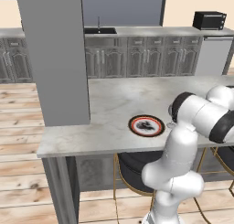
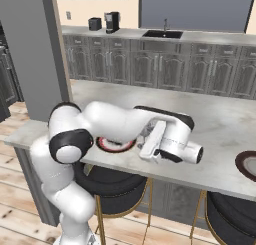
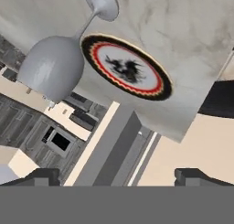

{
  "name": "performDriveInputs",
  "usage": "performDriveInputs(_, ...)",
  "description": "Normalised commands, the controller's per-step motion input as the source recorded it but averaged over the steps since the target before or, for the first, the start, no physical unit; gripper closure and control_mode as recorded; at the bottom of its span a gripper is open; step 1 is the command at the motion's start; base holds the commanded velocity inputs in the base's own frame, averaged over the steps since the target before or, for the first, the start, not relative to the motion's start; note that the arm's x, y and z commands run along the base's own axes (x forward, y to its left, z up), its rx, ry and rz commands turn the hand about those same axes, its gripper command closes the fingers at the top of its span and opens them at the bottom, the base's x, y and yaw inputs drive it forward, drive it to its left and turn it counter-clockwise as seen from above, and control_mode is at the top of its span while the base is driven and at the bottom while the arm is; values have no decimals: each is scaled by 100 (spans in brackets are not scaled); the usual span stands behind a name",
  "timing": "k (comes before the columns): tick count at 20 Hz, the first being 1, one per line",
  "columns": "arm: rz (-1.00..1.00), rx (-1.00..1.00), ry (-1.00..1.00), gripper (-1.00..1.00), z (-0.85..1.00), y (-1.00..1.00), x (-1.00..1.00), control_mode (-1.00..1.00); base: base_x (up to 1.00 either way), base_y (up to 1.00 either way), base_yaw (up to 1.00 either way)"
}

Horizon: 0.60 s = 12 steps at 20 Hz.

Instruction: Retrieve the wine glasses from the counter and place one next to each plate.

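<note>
Red-rimmed plate (image 3: 125, 72) at frame centre has a wine glass (image 3: 57, 65) standing beside it, upper left; gripper (image 3: 118, 175) wide open, holding nothing. Dark-rimmed plate (image 2: 248, 165), right edge, apparently awaits its glass

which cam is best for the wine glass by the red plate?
Hand view: the wine glass shows whole, bowl, stem and foot, standing beside the red-rimmed plate. Left base view gives a sliver of it past the arm; in the right base view I can't make it out.
</note>
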Motion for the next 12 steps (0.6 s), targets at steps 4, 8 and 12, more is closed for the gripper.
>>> performDriveInputs(4,-4,-1,1,-100,77,43,-23,-100,0,0,0)
performDriveInputs(8,0,0,5,-100,74,8,-13,-100,0,0,0)
performDriveInputs(12,6,3,7,-100,59,3,-36,-100,0,0,0)
